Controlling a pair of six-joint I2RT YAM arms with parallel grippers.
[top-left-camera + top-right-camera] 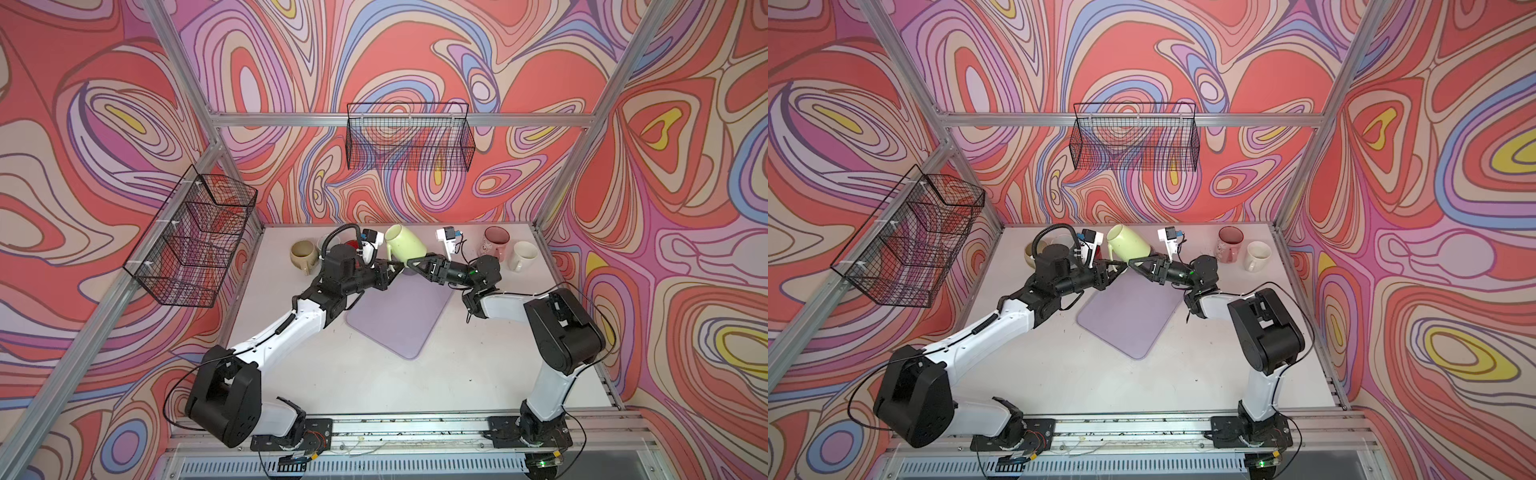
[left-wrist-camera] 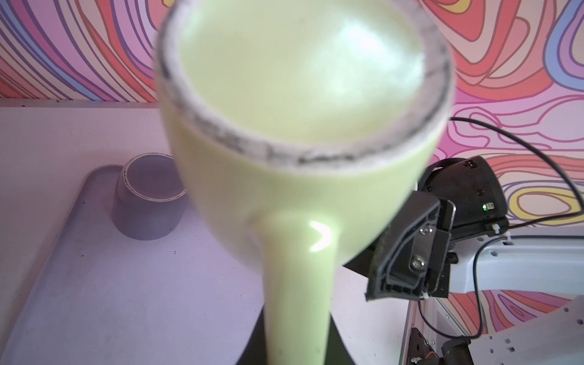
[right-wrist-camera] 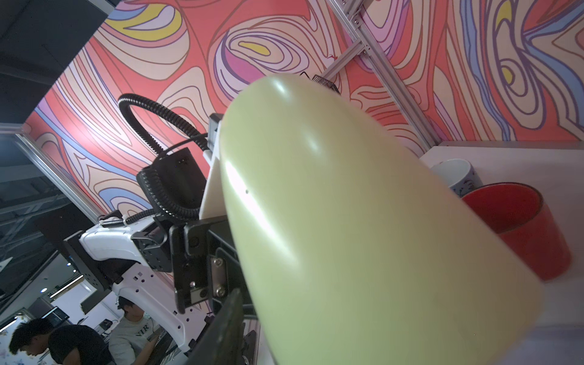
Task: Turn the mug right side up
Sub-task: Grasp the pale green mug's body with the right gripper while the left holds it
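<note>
Left fingers [image 1: 392,270]: are pressing together on the handle [image 2: 297,284] of the light green mug [image 1: 406,248] and carrying it clear of the worktop [image 1: 374,382].
Right fingers [image 1: 415,263]: are sitting against the mug's lower end, opposite the left pair. One finger is lying along the wall by the mouth, but I cannot tell whether they are gripping it.
Mug from the fingers: is rising up and away from both pairs, which are meeting just under it from the two sides.
Mug's place: is hanging in the air over the far end of the lavender mat [image 1: 399,328], near the back of the worktop.
Long axis: is slanting from the low end at the right fingers up towards the left.
Pointing: the scuffed foot ring [image 2: 221,132] is facing up and left and the mouth is facing down, so the mug is lying closer to inverted than upright.
Nearer arm: the left is carrying the load, while the right is sitting at the end that has to swing up.
Coming move, as I judge it: is calling for a roll about the handle grip until the mouth is facing up.
Below: a grey-purple mug [image 2: 148,202] is standing upside down on the mat, apart from the green one.
</note>
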